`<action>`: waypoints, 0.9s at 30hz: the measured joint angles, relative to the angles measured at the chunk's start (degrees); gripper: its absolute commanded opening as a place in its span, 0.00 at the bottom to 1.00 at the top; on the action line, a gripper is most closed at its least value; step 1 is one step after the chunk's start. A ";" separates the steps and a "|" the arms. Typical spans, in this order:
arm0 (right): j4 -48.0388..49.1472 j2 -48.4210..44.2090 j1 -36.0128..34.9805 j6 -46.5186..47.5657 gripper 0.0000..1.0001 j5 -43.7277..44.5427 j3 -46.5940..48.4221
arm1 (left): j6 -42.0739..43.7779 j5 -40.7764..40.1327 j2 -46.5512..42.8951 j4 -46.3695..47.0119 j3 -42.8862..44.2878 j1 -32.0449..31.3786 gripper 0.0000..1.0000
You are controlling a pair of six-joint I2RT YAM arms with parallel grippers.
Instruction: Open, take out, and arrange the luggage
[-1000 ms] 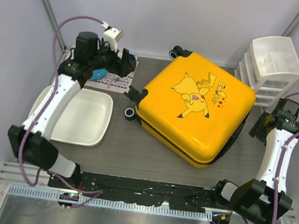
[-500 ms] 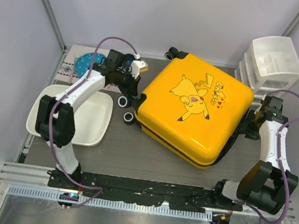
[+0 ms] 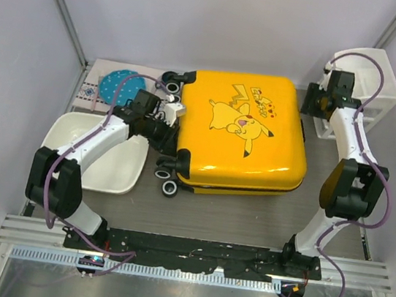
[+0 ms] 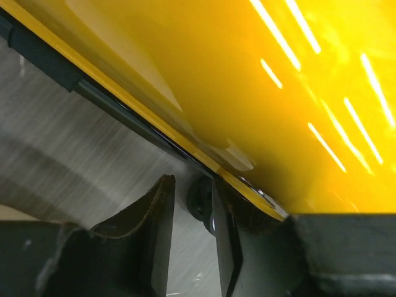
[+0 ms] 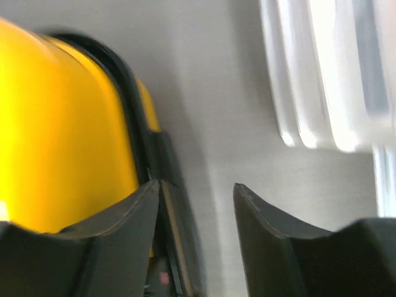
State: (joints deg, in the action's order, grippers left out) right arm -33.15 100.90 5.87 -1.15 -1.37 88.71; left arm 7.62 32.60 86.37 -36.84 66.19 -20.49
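Opening the suitcase [image 3: 244, 136]: my left gripper [image 4: 193, 185], narrowly parted, probes its seam, hold unclear; my right gripper [image 5: 197, 189] gapes empty beside the zipper [image 5: 127, 93], whose pull I need next

The luggage [image 3: 240, 136] has swung round on the bench [image 3: 248, 215]: cornerwise a second ago, it now lies nearly square and further left, wheels on the left side. My left arm [image 3: 104, 135] has come off the patterned mat [image 3: 88, 92] (its blue disc [image 3: 120, 84] is uncovered now) to the case's wheel edge. My right arm [image 3: 354, 141] has stretched to the far corner beside the drawer unit [image 3: 385, 79].
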 measured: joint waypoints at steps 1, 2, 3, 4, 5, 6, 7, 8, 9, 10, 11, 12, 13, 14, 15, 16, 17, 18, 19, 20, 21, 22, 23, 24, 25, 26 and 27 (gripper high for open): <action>0.11 1.49 -0.33 0.74 0.71 0.02 3.13 | -2.08 0.09 0.46 0.46 0.00 -0.39 0.42; 0.17 2.91 -0.39 1.18 0.73 -1.60 7.06 | -4.00 0.20 0.90 0.90 0.00 -0.74 0.43; 0.02 3.13 -0.35 1.55 0.75 -2.54 8.92 | -5.33 0.24 1.14 1.27 0.00 -0.94 0.44; -0.94 2.84 -0.02 2.86 0.75 -4.24 10.80 | -7.19 0.09 1.31 1.90 0.00 -1.09 0.44; -2.01 1.90 0.15 4.33 0.76 -5.77 12.00 | -8.52 -0.02 1.38 2.78 -0.04 -1.29 0.45; -3.32 0.52 0.37 6.36 0.77 -7.52 12.50 | -9.66 0.02 1.38 3.74 -0.11 -1.40 0.44; -4.63 -1.20 0.55 8.07 0.78 -8.98 12.55 | -10.58 0.13 1.36 4.57 -0.22 -1.40 0.44; -6.86 -3.61 0.70 10.25 0.78 -10.78 12.15 | -11.63 0.28 1.33 5.84 -0.50 -1.40 0.44; -9.25 -6.54 0.76 12.26 0.78 -12.46 11.41 | -12.41 0.61 1.33 6.82 -0.87 -1.40 0.44; -11.65 -10.01 0.94 14.58 0.77 -14.51 10.34 | -13.29 0.92 1.33 7.41 -1.11 -1.55 0.45; -14.43 -13.77 1.11 16.72 0.76 -16.68 9.09 | -13.81 1.03 1.36 7.82 -1.20 -1.90 0.45; -17.53 -17.66 1.18 18.84 0.75 -18.93 7.91 | -14.40 1.01 1.36 8.17 -1.20 -2.40 0.45; -19.71 -21.57 1.11 20.26 0.75 -21.11 6.45 | -15.43 1.40 1.36 8.83 -1.20 -2.95 0.45; -21.73 -25.75 0.70 21.33 0.75 -23.10 4.55 | -16.59 1.68 1.36 9.88 -1.20 -3.61 0.45; -23.52 -29.57 -0.44 21.94 0.75 -24.33 2.71 | -18.03 1.92 1.46 10.97 -1.29 -4.31 0.45; -24.68 -32.63 -2.10 22.34 0.75 -25.14 0.55 | -19.50 2.27 1.75 11.98 -1.33 -5.01 0.45; -25.62 -35.52 -4.07 22.95 0.74 -25.53 -1.75 | -21.18 2.80 2.45 13.46 -1.20 -6.08 0.45; -26.51 -37.53 -5.75 23.58 0.72 -25.79 -3.58 | -22.40 3.19 3.19 14.36 -1.01 -6.86 0.45; -27.65 -39.26 -7.45 24.65 0.70 -26.38 -5.62 | -23.85 3.82 4.33 15.56 -0.72 -7.82 0.45; -28.79 -40.28 -8.46 26.51 0.68 -26.60 -7.56 | -25.83 4.61 5.60 17.00 -0.42 -8.74 0.45; -30.01 -40.57 -8.76 28.33 0.63 -26.51 -9.31 | -27.61 5.33 6.78 18.18 -0.02 -9.31 0.45; -30.95 -40.54 -8.74 30.10 0.59 -26.12 -10.88 | -29.88 6.54 8.33 19.71 0.59 -9.90 0.45; -32.02 -40.52 -8.74 32.20 0.51 -25.99 -12.04 | -32.00 7.58 10.01 20.98 1.46 -10.25 0.45; -32.65 -39.80 -8.74 34.01 0.47 -25.90 -13.16 | -33.73 8.35 11.45 21.84 2.43 -10.47 0.45; -32.70 -39.39 -8.74 35.52 0.44 -25.83 -14.51 | -34.71 8.74 12.46 22.49 3.15 -10.69 0.45; -32.89 -39.39 -8.74 36.76 0.37 -25.90 -15.93 | -35.67 8.94 13.44 23.39 3.93 -10.84 0.45; -33.27 -39.47 -8.76 37.38 0.35 -26.01 -16.87 | -36.22 8.83 14.10 24.39 4.44 -10.82 0.47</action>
State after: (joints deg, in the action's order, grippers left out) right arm -66.41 61.43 -2.90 36.23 -27.38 71.83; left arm -28.60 41.43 100.47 -12.45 70.63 -31.31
